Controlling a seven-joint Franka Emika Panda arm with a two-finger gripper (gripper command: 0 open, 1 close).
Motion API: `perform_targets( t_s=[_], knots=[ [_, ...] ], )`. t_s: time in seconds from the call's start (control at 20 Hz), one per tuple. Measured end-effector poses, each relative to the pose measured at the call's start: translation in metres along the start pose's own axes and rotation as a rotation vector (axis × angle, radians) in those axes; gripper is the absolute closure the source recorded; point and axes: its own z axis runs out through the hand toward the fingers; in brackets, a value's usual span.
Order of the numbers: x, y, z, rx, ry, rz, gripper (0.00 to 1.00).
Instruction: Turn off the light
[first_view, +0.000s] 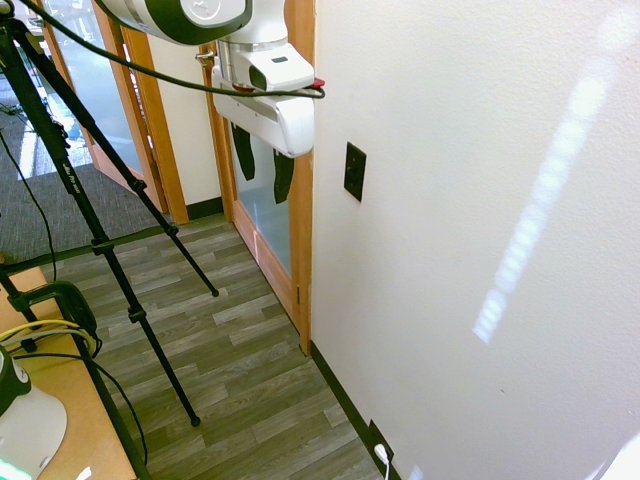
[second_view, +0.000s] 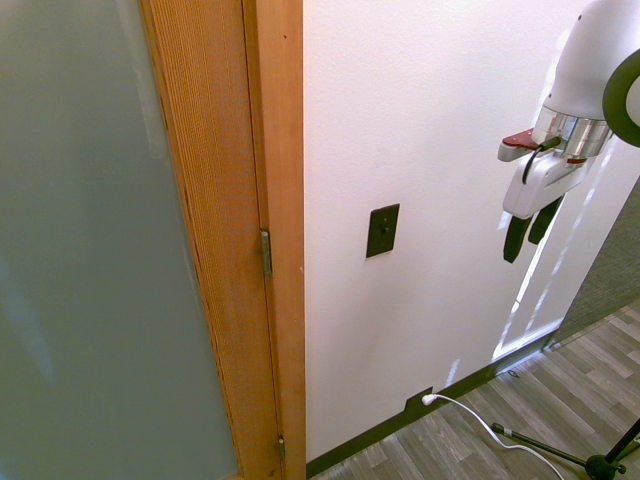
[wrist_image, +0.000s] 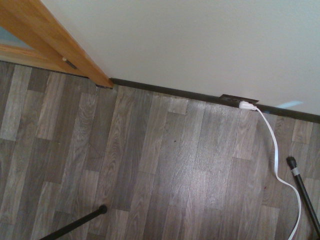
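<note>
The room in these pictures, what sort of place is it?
Probably a hallway or office entry, not a kitchen or bathroom. A bare white wall carries a black switch plate beside a wooden door frame with frosted glass, above grey wood-look plank flooring with a dark baseboard.

open tool (second_view: 530, 232) hangs well apart from black switch (second_view: 382, 230).

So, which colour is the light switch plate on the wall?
The switch plate is black, against a white wall. It shows best in the second exterior view.
</note>
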Motion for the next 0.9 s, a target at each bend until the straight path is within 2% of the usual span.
perform_targets(
  t_s=[0.15, 0.3, 0.45, 0.65, 0.85, 0.9],
  knots=[
    [-0.001, -0.002, 0.001, 0.004, 0.001, 0.001, 0.00],
    [-0.003, -0.021, -0.001, 0.078, 0.054, 0.025, 0.00],
    [-0.002, -0.052, 0.003, 0.166, 0.125, 0.094, 0.00],
    [0.021, -0.093, 0.024, 0.229, 0.189, 0.179, 0.00],
    [0.042, -0.123, 0.053, 0.261, 0.241, 0.189, 0.00],
    [0.044, -0.127, 0.057, 0.263, 0.260, 0.188, 1.00]
  ],
)
